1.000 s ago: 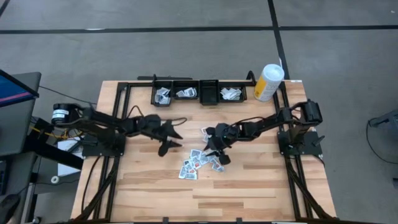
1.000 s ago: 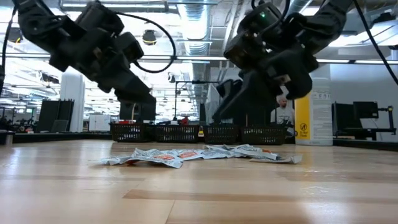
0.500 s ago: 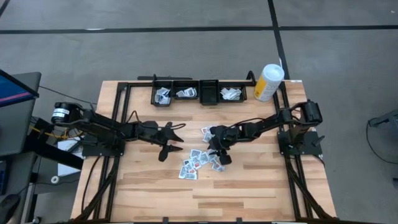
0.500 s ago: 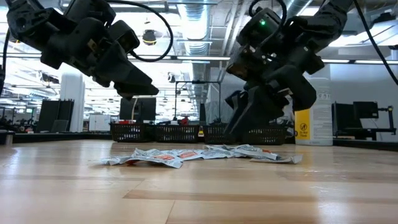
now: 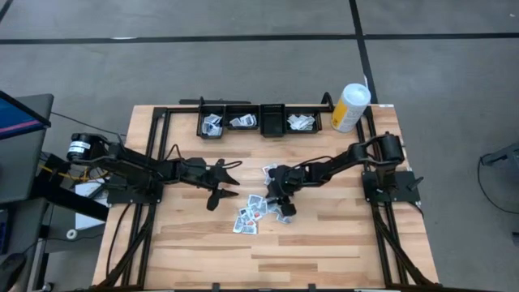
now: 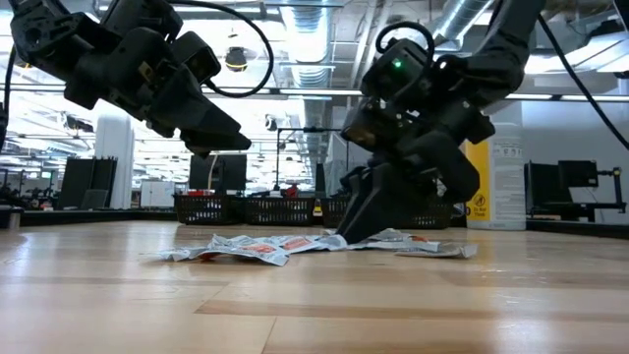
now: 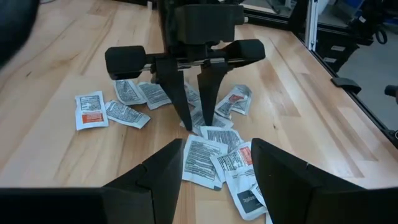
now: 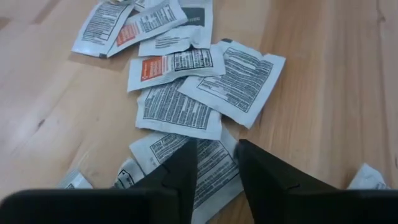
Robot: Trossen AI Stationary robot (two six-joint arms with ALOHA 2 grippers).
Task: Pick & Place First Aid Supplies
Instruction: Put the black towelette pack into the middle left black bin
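Observation:
The first aid supplies (image 5: 256,212) are small flat white packets, some with orange marks, lying in a loose overlapping pile (image 6: 285,244) on the wooden table's middle. My right gripper (image 5: 276,203) is down at the pile's right part. Its fingers slant down, a narrow gap apart (image 7: 194,124), and one packet (image 8: 214,163) lies under the gap. My left gripper (image 5: 225,182) hangs open above the table, left of the pile, and points toward it; packets (image 7: 202,155) show beyond its fingers. My right gripper comes at the pile slanting down from the table's right side. Its two fingertips (image 7: 186,121) reach the top of the packets near the pile's middle. Nothing is pinched between them, and some packets lie bent and tilted. Whether the tips press on a packet I cannot tell.
A row of black bins (image 5: 259,122) holding a few packets stands at the far edge. A tall white-and-yellow canister (image 5: 350,107) is at the far right corner. Black frame rails (image 5: 154,154) run along the table's sides. Bare wood lies toward the near edge.
My right gripper has sunk from above the pile until its fingertips are at the packets, and it has tipped steeper. The packets have kept their places. My left gripper has tipped a little nearer to level, then held still.

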